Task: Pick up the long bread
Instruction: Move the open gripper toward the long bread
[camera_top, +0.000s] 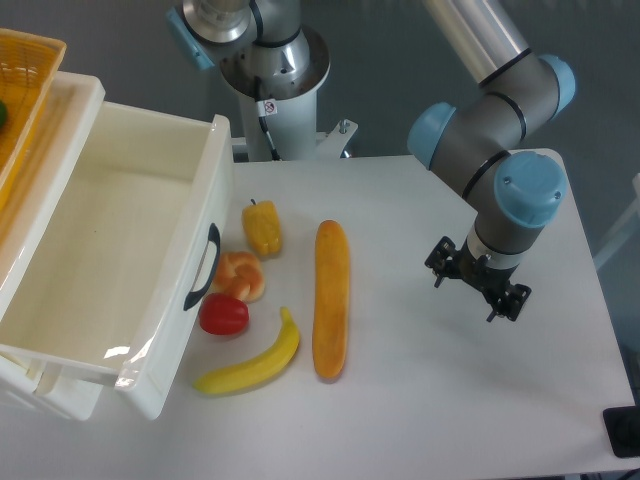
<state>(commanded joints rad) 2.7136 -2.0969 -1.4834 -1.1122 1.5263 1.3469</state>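
A white table (420, 400) fills the near scene under even light. At its left stands an open white drawer (110, 260) with a dark handle. Grey floor shows far behind.

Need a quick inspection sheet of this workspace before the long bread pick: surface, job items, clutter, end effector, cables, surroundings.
Surface: white table, no spills seen.
Job's things: long bread lies flat, roughly lengthwise away from the camera, untouched.
Clutter: banana very close to the bread's near end, contact unclear; red tomato; round bun; yellow pepper. All lie left of the bread in the image.
End effector: gripper hangs over bare table to the bread's right in the image, holding nothing; fingers open.
Cables: thin cable on the robot base.
Surroundings: open white drawer at the image's left, orange basket above it.
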